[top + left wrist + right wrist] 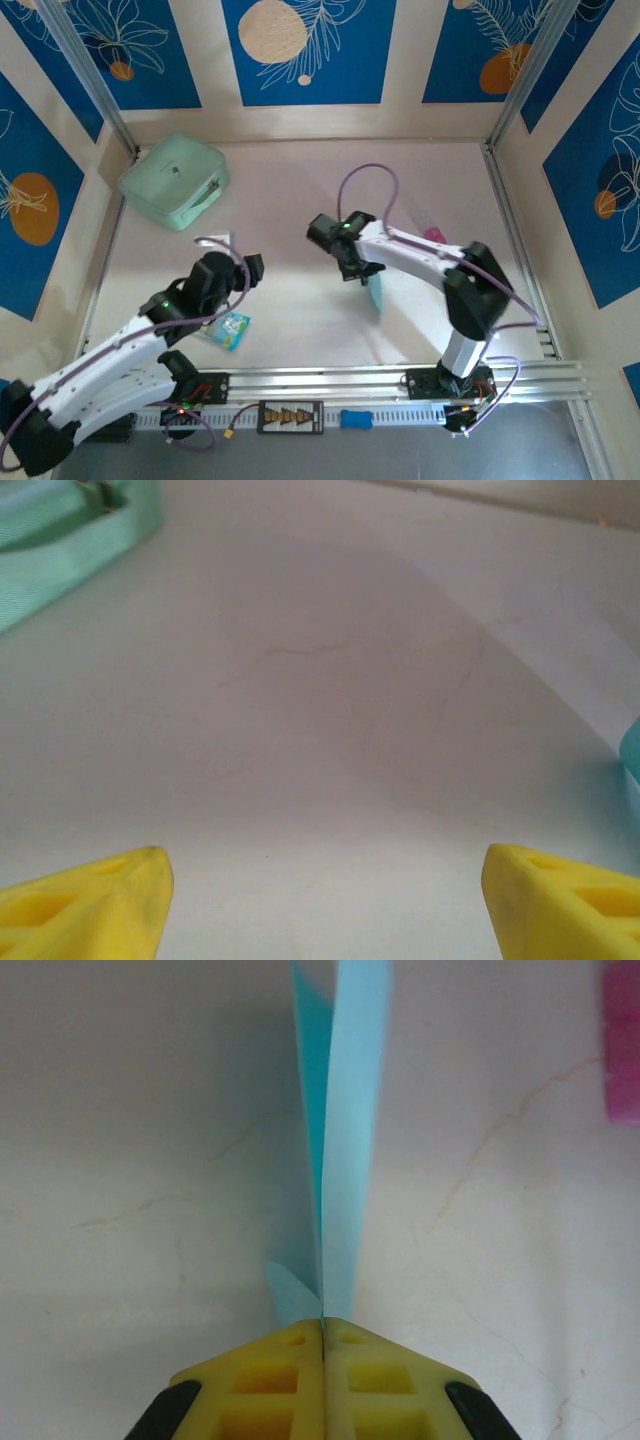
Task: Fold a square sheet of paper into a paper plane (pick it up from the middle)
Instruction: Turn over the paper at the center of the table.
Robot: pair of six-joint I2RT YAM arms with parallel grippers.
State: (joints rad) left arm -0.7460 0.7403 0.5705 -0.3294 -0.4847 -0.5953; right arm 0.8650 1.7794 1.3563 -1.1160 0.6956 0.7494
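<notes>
The light-blue sheet of paper (345,1140) is folded into a slim, layered strip that hangs between my right gripper's (322,1325) yellow fingers, which are shut on its upper end. From above, the folded paper (377,291) hangs as a pointed shape just below the right gripper (352,265), near the table's middle. My left gripper (247,267) sits to the left of it, apart from the paper. Its yellow fingers (110,900) stand wide open over bare table with nothing between them. A light-blue paper edge (631,765) shows at the right border of the left wrist view.
A mint-green zip pouch (175,181) lies at the back left, its corner (70,530) ahead of the left gripper. A small printed blue-and-white packet (232,329) lies beside the left arm. A pink object (433,233) rests behind the right arm.
</notes>
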